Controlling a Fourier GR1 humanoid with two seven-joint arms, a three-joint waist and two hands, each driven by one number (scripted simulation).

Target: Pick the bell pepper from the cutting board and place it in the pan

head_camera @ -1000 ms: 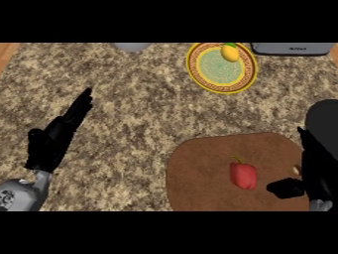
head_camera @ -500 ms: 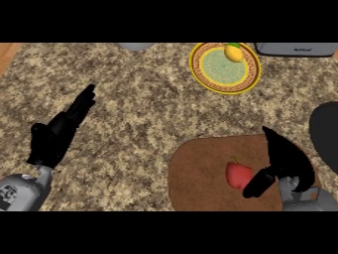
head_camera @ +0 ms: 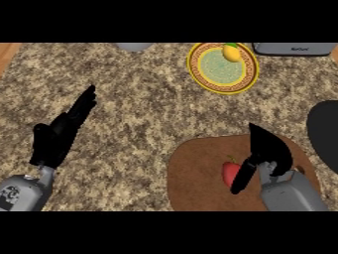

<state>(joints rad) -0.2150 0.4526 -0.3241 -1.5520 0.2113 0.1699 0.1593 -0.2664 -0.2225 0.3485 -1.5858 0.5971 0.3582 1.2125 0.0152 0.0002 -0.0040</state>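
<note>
A red bell pepper (head_camera: pixel 231 171) lies on the brown cutting board (head_camera: pixel 197 173) at the lower right. My right hand (head_camera: pixel 268 149) is right over it, fingers straight, thumb pointing down beside the pepper's right side and partly hiding it. I cannot tell whether the thumb touches it. The black pan (head_camera: pixel 335 135) shows at the right edge, partly cut off. My left hand (head_camera: pixel 58 131) rests open at the left, fingers pointing up and away.
A yellow-rimmed plate (head_camera: pixel 223 68) with a lemon (head_camera: pixel 231 52) sits at the back. A grey appliance (head_camera: pixel 294 48) stands at the back right and a grey object (head_camera: pixel 133 46) at the back middle. Wooden strips border the speckled counter (head_camera: pixel 142 99).
My right hand has moved left from the pan's side over the cutting board and now stands against the pepper. The left hand has not moved.
</note>
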